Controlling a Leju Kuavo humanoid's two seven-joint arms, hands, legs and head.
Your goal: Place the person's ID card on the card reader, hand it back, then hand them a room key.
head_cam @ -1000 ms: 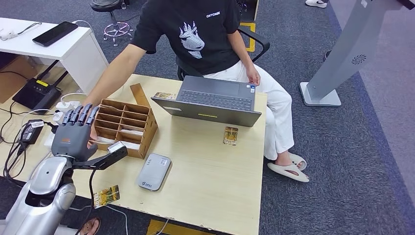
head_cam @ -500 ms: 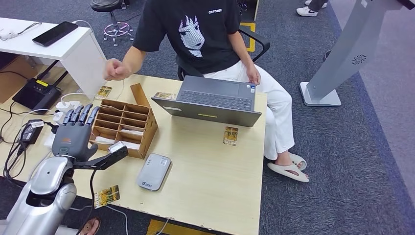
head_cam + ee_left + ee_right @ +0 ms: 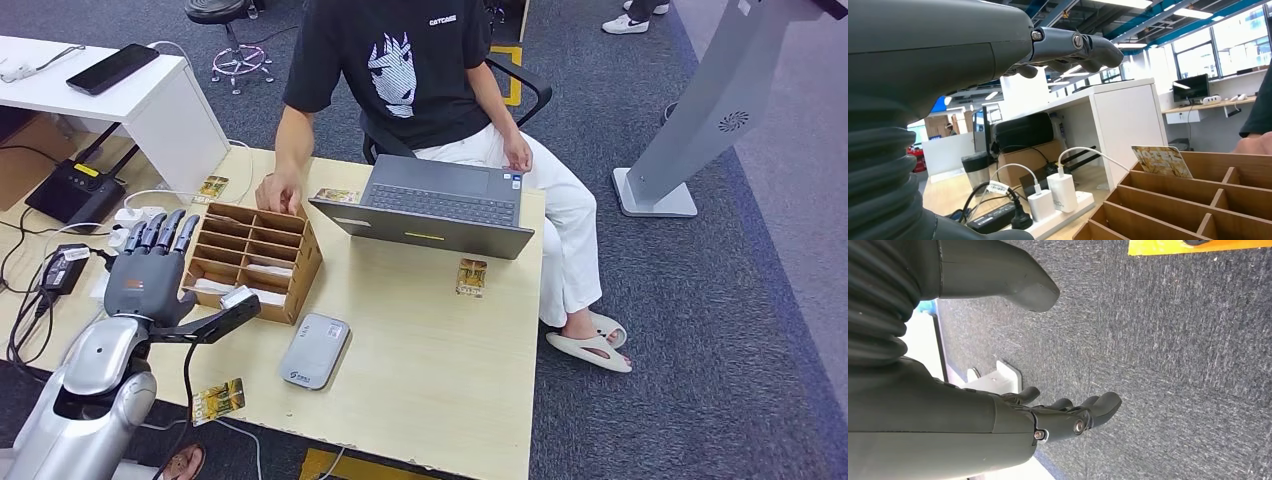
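Now the person's hand [image 3: 278,192] has dropped to the far edge of the cardboard organizer [image 3: 252,257], leaving a card [image 3: 211,187] on the tabletop [image 3: 430,350] far left, while the left hand [image 3: 148,270] hovers open and empty, and the right hand [image 3: 1068,420] hangs empty with fingers loosely apart.

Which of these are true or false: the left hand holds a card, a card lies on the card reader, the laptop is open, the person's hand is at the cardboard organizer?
1. The left hand holds a card. False: it is open and holds nothing.
2. A card lies on the card reader. False: its top is bare.
3. The laptop is open. True.
4. The person's hand is at the back edge of the cardboard organizer. True.
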